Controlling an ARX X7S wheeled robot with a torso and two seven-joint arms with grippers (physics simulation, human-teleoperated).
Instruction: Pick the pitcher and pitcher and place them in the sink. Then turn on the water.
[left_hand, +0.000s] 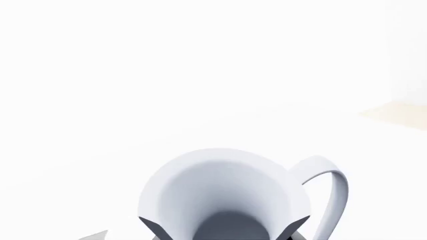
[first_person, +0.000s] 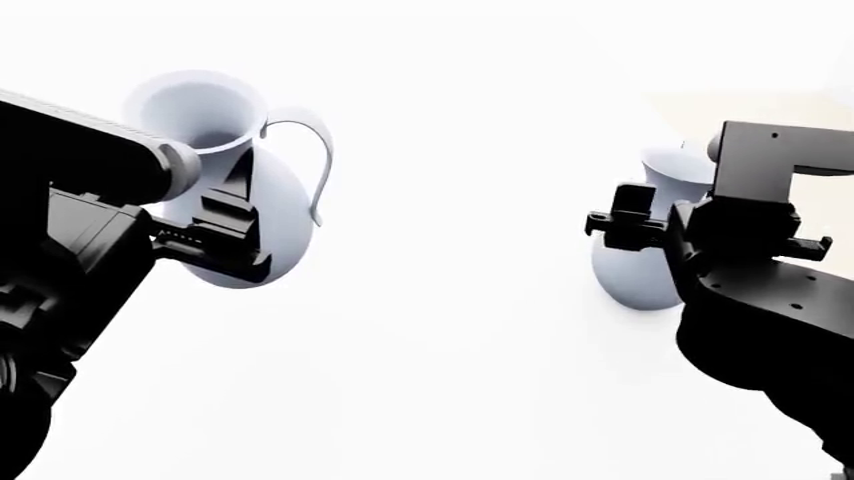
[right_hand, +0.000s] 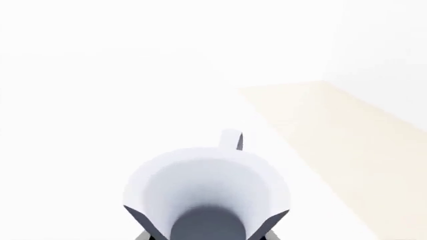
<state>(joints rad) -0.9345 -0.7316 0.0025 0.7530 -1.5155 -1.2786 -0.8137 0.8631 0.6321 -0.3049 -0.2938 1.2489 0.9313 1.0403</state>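
The fatter pitcher (first_person: 287, 190) is pale grey-white with a flared mouth and a thin loop handle. My left gripper (first_person: 227, 235) is shut on its neck. In the left wrist view the pitcher's mouth (left_hand: 220, 180) sits between the two dark fingertips of that gripper (left_hand: 225, 222), with the handle to one side. The slimmer pitcher (first_person: 634, 275) is held at the neck by my right gripper (first_person: 627, 225). In the right wrist view its mouth (right_hand: 200, 185) fills the gap of that gripper (right_hand: 207, 212). The sink and tap are out of view.
A plain white surface (first_person: 454, 330) spreads under and around both pitchers. A beige floor strip (right_hand: 333, 130) runs along its far right edge; it also shows in the head view (first_person: 747, 105) and the left wrist view (left_hand: 400, 112).
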